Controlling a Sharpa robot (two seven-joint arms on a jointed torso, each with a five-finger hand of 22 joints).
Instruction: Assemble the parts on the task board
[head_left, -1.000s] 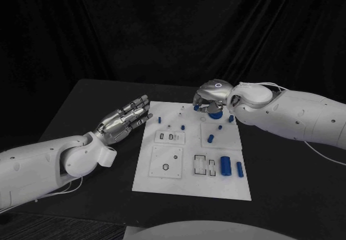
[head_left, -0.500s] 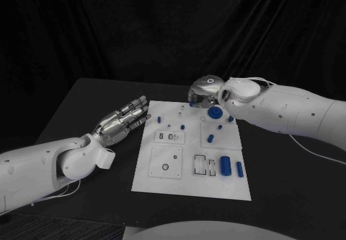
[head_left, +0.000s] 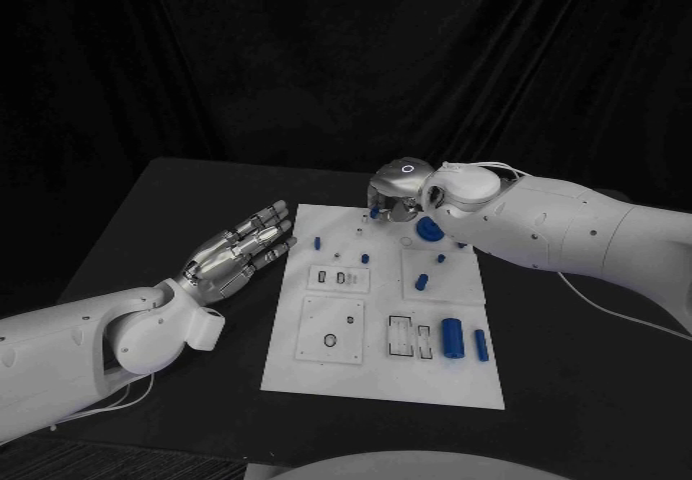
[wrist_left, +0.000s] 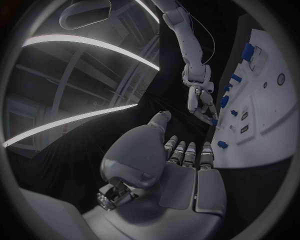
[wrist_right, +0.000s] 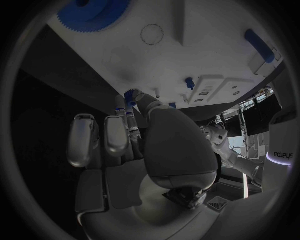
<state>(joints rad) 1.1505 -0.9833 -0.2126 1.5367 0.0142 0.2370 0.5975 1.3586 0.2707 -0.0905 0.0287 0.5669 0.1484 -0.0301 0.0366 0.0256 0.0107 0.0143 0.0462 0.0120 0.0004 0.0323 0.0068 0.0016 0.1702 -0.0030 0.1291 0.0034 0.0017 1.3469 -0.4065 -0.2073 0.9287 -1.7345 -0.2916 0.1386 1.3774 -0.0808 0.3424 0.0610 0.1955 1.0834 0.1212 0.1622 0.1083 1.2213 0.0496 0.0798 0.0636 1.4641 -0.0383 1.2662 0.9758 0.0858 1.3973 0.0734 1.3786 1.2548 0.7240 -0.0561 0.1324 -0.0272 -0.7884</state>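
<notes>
We can't see most of the small blue gear (wrist_right: 130, 94); right hand (head_left: 400, 190) pinches it at the fingertips (wrist_right: 128, 111) over the task board (head_left: 384, 372). Left hand (head_left: 238, 247) is flat, fingers apart, holding nothing, just beside the board edge.

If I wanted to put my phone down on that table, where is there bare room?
Bare black table lies behind the left hand, and also on the near right, between the task board and the right arm. On the board, only the near strip is bare. The far end is crowded: the right hand holds a small blue gear beside a big blue gear.
</notes>
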